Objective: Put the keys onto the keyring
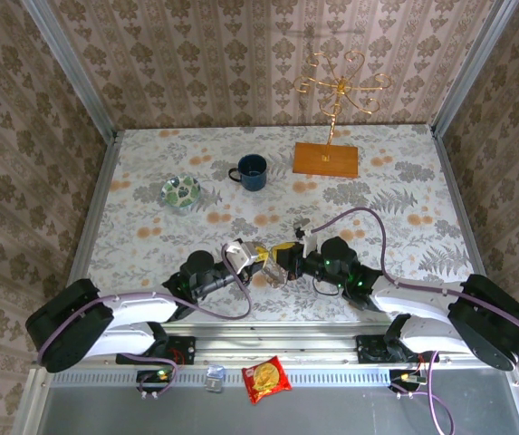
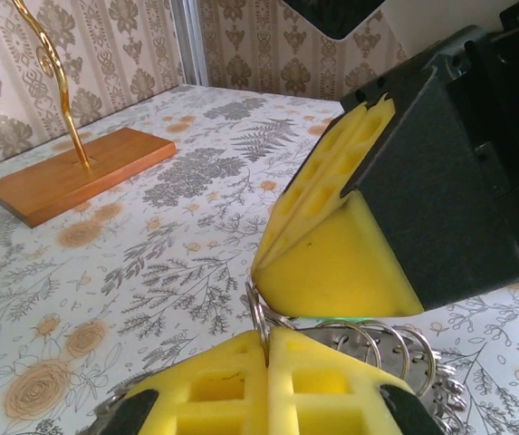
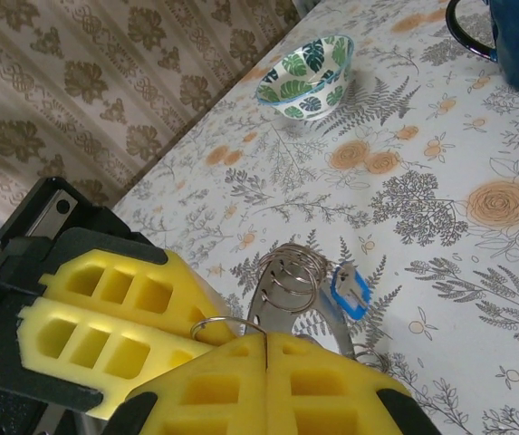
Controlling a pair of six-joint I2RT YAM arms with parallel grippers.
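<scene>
Glass dish (image 1: pixel 182 191): round, green-patterned, far left, well apart from the arms.
Mug (image 1: pixel 252 172): dark blue, just right of dish.
Left gripper (image 2: pixel 268 367): yellow foam pads together, clamped on large silver coiled metal keyring (image 3: pixel 266 308).
Keyring: centre, close to table's near edge, between both grippers.
Key (image 3: pixel 350 293): tiny, blue plastic head, touching ring's right side.
Right gripper (image 3: pixel 266 367): pads clamped on keyring.
Stand (image 1: pixel 327 156): gold wire, wooden base, at the back, right of centre.
Table (image 1: pixel 404 227): floral, bare from right gripper out to right edge.

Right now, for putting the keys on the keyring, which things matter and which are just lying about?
Job: keyring, blue key, left tool, right tool, both shut on the keyring.
Lying about: blue mug, leaf-patterned dish, gold wire stand, snack packet.
</scene>
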